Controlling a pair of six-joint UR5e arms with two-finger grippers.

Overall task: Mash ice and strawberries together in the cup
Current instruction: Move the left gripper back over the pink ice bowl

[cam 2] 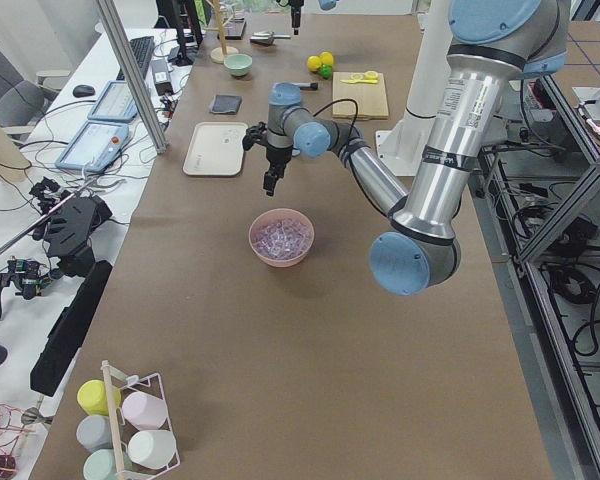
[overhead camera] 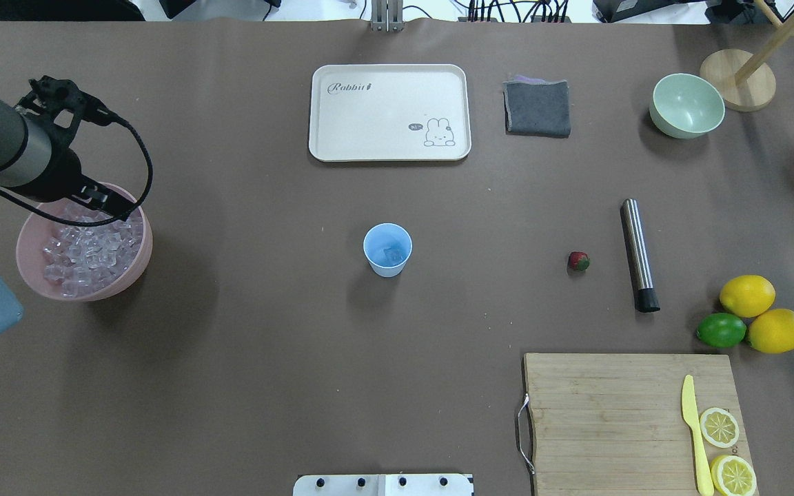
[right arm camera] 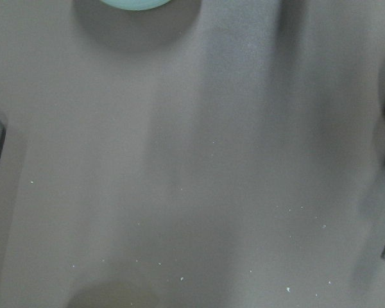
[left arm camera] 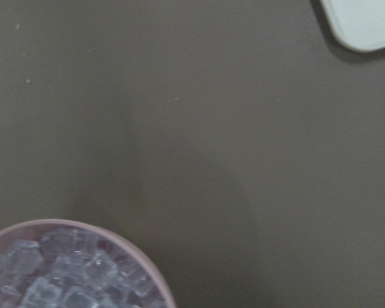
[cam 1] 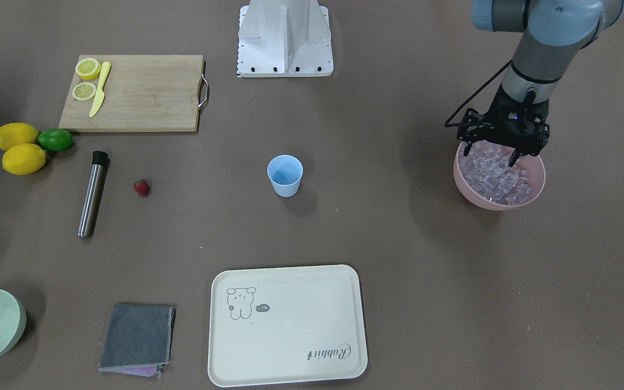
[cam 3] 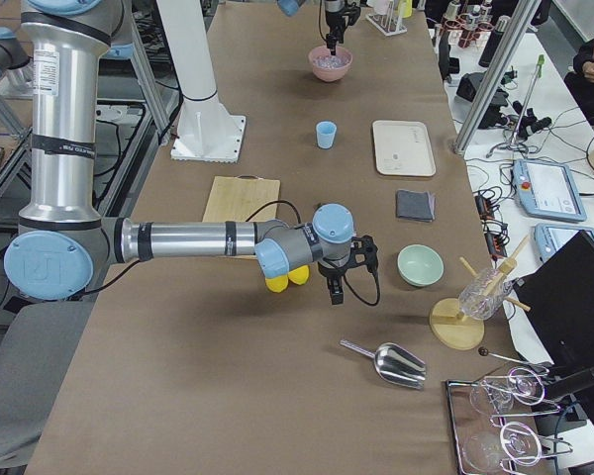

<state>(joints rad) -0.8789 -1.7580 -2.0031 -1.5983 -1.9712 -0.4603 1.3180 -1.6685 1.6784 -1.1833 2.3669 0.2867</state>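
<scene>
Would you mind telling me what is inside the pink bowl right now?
Clear ice cubes fill the pink bowl. The left gripper hangs over one side, hiding the cubes beneath its fingers; the bowl's bottom is covered too.

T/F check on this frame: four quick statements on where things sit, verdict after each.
1. The left end effector is above the pink bowl of ice. True.
2. The strawberry is inside the cup. False: it lies on the table, between the cup and the muddler.
3. The yellow knife lies on the cutting board beside two lemon halves. True.
4. The grey cloth sits on the tray. False: it lies on the table beside the tray.
</scene>
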